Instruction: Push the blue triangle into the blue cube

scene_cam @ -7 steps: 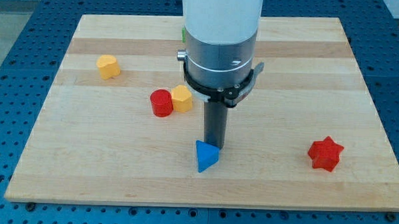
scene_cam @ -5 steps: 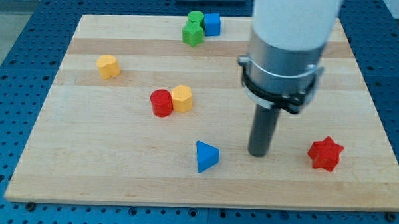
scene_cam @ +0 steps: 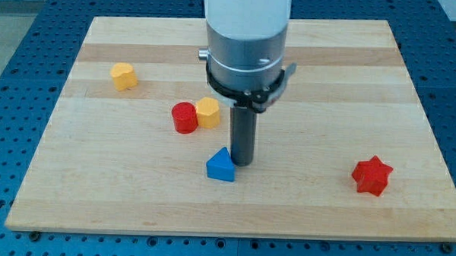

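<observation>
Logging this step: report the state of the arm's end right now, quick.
No gripper: the arm ends in a rod. My tip is down on the board, right against the blue triangle on its upper-right side, holding nothing.

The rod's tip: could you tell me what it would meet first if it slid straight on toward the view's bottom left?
My tip sits at the blue triangle's upper right, touching or nearly so. It would meet that triangle first; beyond it the wooden board looks free to its edge.
</observation>
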Controlling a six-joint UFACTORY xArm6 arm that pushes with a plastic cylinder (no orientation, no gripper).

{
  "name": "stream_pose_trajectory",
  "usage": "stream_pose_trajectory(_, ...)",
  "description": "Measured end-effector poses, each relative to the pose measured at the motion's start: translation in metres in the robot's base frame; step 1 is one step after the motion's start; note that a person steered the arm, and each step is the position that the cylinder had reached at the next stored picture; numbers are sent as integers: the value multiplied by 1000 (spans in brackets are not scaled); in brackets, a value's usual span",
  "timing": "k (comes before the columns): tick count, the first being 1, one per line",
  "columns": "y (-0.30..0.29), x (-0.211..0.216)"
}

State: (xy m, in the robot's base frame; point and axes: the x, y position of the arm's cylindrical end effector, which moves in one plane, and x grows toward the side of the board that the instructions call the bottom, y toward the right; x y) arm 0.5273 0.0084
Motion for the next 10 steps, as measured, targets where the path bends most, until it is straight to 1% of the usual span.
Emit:
stream_pose_trajectory(1,3,29)
stream_pose_trajectory(2,-20,54)
stream_pose_trajectory(3,-48,43)
stream_pose_trajectory(4,-30,-2)
stream_pose_trajectory(5,-12,-34)
stream_pose_trajectory(6,-5,-35)
stream_pose_trajectory(7,-7,-17)
stream_pose_trajectory(8,7,-20)
stream_pose_trajectory(10,9,-116)
